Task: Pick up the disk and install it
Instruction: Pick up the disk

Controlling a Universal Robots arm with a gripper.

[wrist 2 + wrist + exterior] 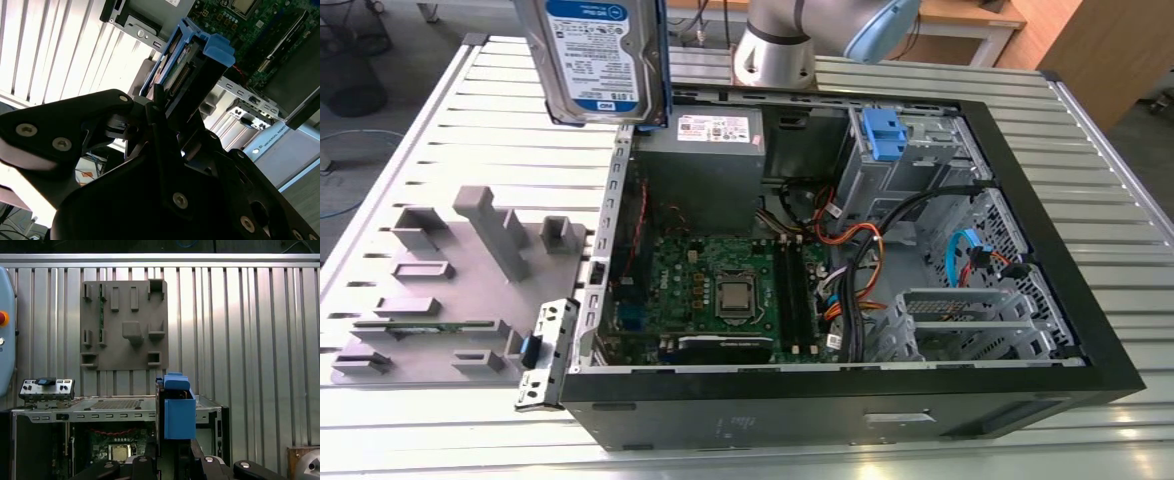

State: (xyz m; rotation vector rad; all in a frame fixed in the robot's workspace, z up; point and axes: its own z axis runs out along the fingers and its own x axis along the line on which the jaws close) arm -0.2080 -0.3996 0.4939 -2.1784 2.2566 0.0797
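Note:
The disk (600, 60), a silver drive with a white-and-blue label in a blue carrier frame, hangs upright in the air above the far left corner of the open computer case (1067, 300) in the exterior view. In the second wrist view my gripper (167, 112) is shut on the disk (187, 67), with its black fingers (160, 120) clamped on the drive's end. The first wrist view shows the blue carrier (178, 415) edge-on, rising from my gripper (172, 457) above the case's rim.
Inside the case lie a green motherboard (720, 290), a grey power-supply box (700, 150) and a drive bay with a blue latch (881, 135). A grey fixture plate (440, 290) sits on the slatted table (427, 150). The arm's base (781, 45) stands behind the case.

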